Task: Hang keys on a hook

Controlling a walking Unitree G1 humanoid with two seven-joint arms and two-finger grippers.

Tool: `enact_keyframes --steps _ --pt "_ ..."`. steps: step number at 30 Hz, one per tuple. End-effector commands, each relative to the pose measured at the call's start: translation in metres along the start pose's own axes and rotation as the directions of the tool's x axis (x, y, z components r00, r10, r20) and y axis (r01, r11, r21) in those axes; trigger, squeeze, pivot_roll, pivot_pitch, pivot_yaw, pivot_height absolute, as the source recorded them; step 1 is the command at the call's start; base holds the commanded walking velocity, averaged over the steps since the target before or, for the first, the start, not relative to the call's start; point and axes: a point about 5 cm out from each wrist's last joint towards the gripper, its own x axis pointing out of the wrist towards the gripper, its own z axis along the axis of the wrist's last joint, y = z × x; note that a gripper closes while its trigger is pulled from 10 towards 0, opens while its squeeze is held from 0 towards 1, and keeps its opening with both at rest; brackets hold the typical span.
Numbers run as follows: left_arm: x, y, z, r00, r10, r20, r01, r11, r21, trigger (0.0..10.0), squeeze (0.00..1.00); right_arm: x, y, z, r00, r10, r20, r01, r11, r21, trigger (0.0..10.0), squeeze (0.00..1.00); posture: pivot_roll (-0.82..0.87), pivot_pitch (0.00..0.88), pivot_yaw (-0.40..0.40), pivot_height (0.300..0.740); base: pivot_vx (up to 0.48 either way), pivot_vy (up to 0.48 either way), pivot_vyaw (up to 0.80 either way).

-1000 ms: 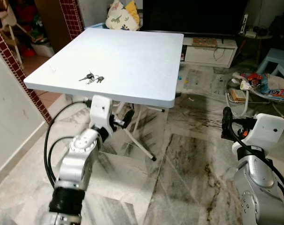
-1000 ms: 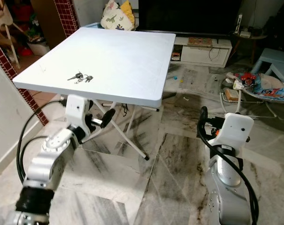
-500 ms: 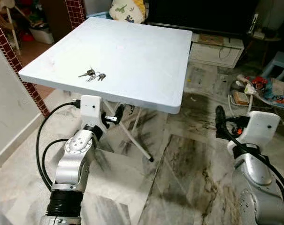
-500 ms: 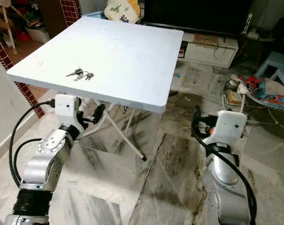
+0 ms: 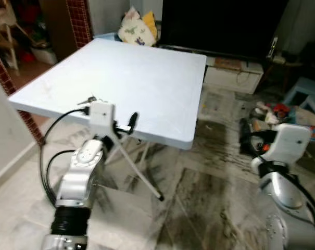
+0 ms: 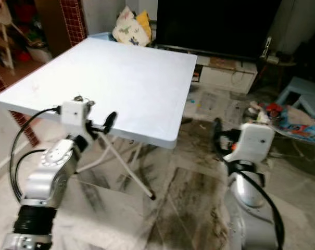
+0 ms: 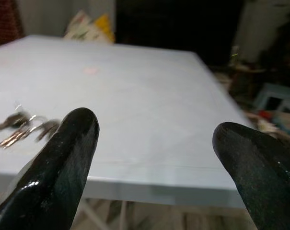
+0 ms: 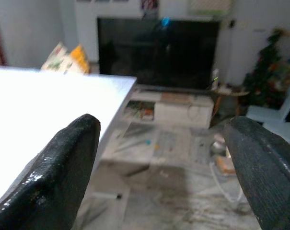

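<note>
Keys (image 7: pixel 21 129) beside left gripper (image 7: pixel 156 158)

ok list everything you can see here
table: one, white, folding, ahead of the robot
keys: one bunch, silver, on the table near its front left edge
cushion: one, white and yellow, behind the table
tv: one, black, at the far wall
tv stand: one, white, under the tv
stool: one, pale blue, far right
floor: grey marble
left gripper: black fingers, open, at the table's front edge near the keys
right gripper: black fingers, open, raised to the table's right
</note>
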Motion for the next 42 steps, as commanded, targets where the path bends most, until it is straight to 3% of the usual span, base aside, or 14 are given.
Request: enact_keyframes --steps 1,8,18,22,26,28,40,42 --pt "0.003 -0.014 -0.001 0.999 -0.041 -0.003 0.041 0.999 -0.011 10.0 0.0 -0.003 -0.009 0.003 1.0 -0.023 0.0 0.023 1.0 -0.018 10.0 0.0 -0.05 0.0 -0.056 0.74 0.341 0.337 0.0" --pt "0.003 -0.012 -0.001 1.0 -0.022 -0.012 0.022 0.999 -0.033 10.0 0.0 0.0 -0.008 0.007 1.0 -0.01 0.027 0.011 1.0 -0.018 10.0 0.0 -0.04 0.0 -0.023 0.74 0.3 0.372 0.0" --pt "0.006 -0.006 0.002 1.0 -0.011 -0.027 0.011 1.0 -0.005 10.0 0.0 0.004 0.004 0.005 1.0 0.017 0.009 -0.017 1.0 0.002 10.0 0.0 -0.02 0.0 -0.016 0.74 0.0 0.423 0.0" --pt "0.009 -0.01 0.008 1.0 0.017 0.001 -0.017 0.998 0.052 10.0 0.0 0.008 0.003 0.009 1.0 0.021 0.009 -0.021 1.0 0.019 10.0 0.0 -0.02 0.0 -0.017 0.74 0.0 0.0 0.0" --pt "0.01 -0.012 0.013 0.998 0.053 0.025 -0.056 0.994 0.096 10.0 0.0 0.011 0.003 0.013 1.0 -0.004 0.027 0.005 1.0 -0.021 10.0 0.0 -0.02 0.0 -0.019 0.74 0.0 0.0 0.0" --pt "0.01 -0.014 0.012 1.0 0.026 0.016 -0.027 0.997 0.069 10.0 0.0 0.012 0.005 0.011 1.0 0.015 0.002 -0.015 1.0 0.019 10.0 0.0 -0.02 0.0 -0.021 0.74 0.0 0.0 0.0" --pt "0.011 -0.022 0.014 1.0 0.016 0.027 -0.017 0.999 0.048 10.0 0.0 0.014 0.004 0.017 0.999 0.037 0.023 -0.037 0.999 0.002 10.0 0.0 -0.03 0.0 -0.025 0.74 0.0 0.0 0.67" --pt "0.011 -0.024 0.014 0.999 0.013 0.031 -0.014 1.0 0.01 10.0 0.0 0.014 0.004 0.018 0.999 0.039 0.024 -0.04 0.999 0.002 10.0 0.0 -0.03 0.0 -0.029 0.74 0.0 0.0 0.79"
